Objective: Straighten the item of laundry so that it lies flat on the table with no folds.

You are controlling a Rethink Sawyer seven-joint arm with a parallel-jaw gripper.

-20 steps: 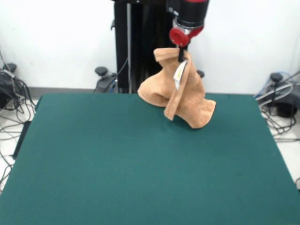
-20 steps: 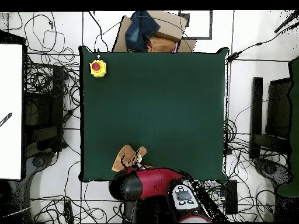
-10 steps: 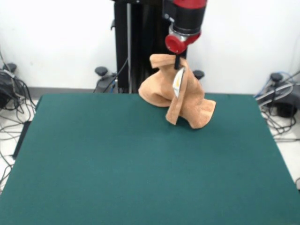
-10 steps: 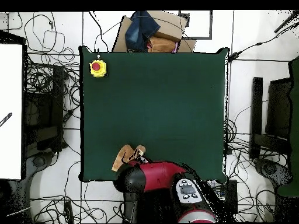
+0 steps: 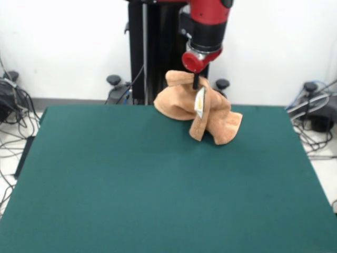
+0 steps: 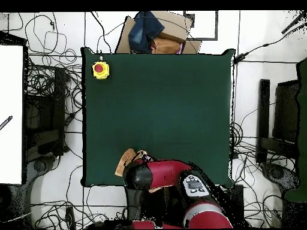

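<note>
The peach-orange towel (image 5: 210,113) hangs bunched and creased at the far side of the dark green table (image 5: 158,179), its lower folds resting on the felt. A small white tag (image 5: 199,101) shows on its front. My gripper (image 5: 195,83) comes down from above and is shut on the towel's top edge. In the overhead view the red arm covers most of the towel (image 6: 126,162), which peeks out near the table's (image 6: 156,102) bottom edge; the gripper itself is hidden there.
A yellow box with a red button (image 6: 100,70) sits at the table's top-left corner in the overhead view. A cardboard box with dark cloth (image 6: 153,33) lies beyond the top edge. Cables cover the floor all around.
The arm has come lower and shifted slightly left in the front view. The towel has sunk with it and bunched more onto the table.
</note>
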